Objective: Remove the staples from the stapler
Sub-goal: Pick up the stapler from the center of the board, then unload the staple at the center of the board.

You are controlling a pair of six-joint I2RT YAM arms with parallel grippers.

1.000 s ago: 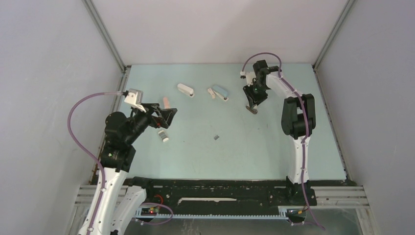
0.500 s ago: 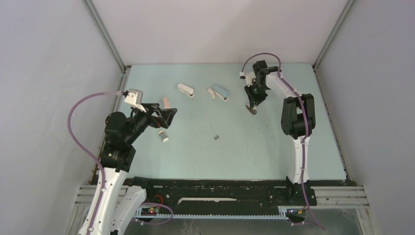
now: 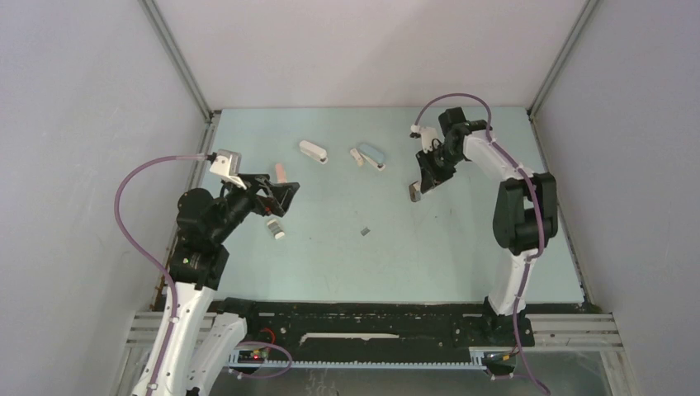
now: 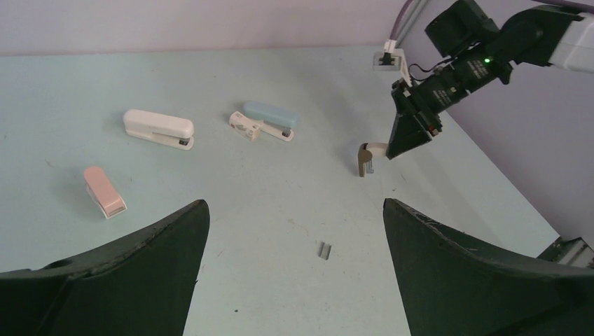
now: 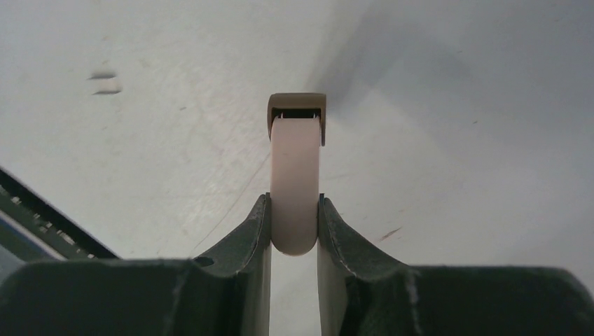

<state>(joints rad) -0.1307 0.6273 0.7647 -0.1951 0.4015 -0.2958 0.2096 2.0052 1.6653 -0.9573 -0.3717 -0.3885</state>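
one strip of staples [image 3: 364, 232] lying loose on the table [image 3: 462, 256], between the arms.
cream stapler [image 5: 295, 161] now clenched in the right gripper [image 5: 294, 206], jaws just narrowed onto it, carried slightly left and hung nose-down; likely ready for shaking out the rest. left gripper [image 4: 294, 206] spread wide, holding nothing.
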